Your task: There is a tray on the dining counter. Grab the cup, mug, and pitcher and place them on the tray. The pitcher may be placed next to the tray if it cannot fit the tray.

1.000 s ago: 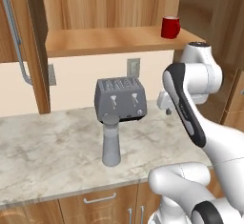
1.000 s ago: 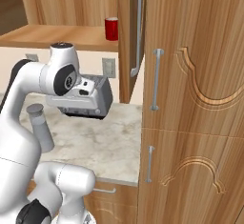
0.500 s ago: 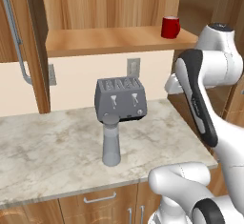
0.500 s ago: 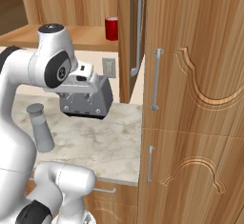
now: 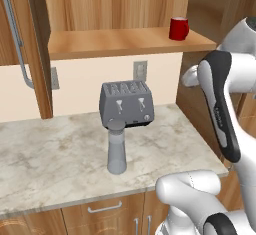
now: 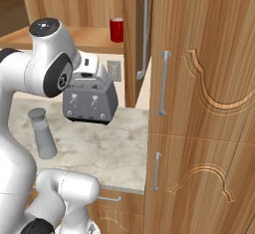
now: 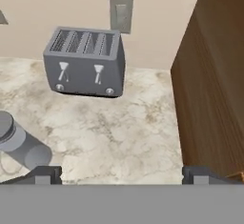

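Observation:
The grey pitcher (image 5: 117,146) stands upright on the marble worktop (image 5: 55,154), in front of the toaster; it also appears at the left in the right base view as the pitcher (image 6: 42,133). In the hand view the pitcher (image 7: 19,142) lies at the lower left, beyond the left fingertip. The red mug (image 5: 178,28) sits on a wooden shelf (image 5: 115,41) above, and appears again as the mug (image 6: 116,30). My gripper (image 7: 123,174) is open and holds nothing, hovering high over the worktop's right end. The tray, the cup and the dining counter are out of view.
A boxy grey toaster (image 5: 127,104) stands against the back wall under an outlet (image 5: 140,70). A tall wooden cabinet (image 6: 199,103) with long handles walls off the worktop's right side. The worktop edge (image 5: 100,196) runs above drawers.
The arm has lifted and swung to the right, away from the toaster. The gripper stayed open. The pitcher, mug and toaster have not moved.

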Tool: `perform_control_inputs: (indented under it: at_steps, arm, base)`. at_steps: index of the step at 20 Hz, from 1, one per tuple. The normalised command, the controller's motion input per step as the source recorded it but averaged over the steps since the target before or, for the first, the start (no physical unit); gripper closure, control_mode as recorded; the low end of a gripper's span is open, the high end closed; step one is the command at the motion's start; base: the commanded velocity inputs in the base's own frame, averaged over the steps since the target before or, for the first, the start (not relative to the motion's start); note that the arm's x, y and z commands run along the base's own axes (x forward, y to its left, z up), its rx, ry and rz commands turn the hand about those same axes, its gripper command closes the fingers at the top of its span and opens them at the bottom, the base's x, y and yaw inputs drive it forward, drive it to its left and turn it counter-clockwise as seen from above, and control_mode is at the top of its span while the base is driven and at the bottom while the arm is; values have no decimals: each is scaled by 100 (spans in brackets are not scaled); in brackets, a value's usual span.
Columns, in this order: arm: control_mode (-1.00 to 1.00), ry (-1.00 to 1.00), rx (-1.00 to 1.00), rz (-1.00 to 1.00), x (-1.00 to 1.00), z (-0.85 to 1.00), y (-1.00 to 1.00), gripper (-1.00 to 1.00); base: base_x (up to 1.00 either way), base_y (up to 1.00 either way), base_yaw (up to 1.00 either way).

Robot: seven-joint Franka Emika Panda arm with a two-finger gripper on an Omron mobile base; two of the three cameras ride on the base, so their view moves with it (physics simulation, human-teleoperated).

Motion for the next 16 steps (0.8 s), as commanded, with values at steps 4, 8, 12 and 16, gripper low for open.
perform_control_inputs:
  at_steps: [4, 8, 12, 16]
  arm:
    - [-100, -12, 0, 0, 8, 48, -1, -100]
    - [-100, -16, 0, 0, 0, 54, -4, -100]
    - [-100, -15, 1, 0, 5, 50, -5, -100]
    - [-100, -6, 8, -2, 24, 30, -10, -100]
  base:
    - [0, 0, 0]
    - [0, 0, 0]
    - [0, 0, 0]
    - [0, 0, 0]
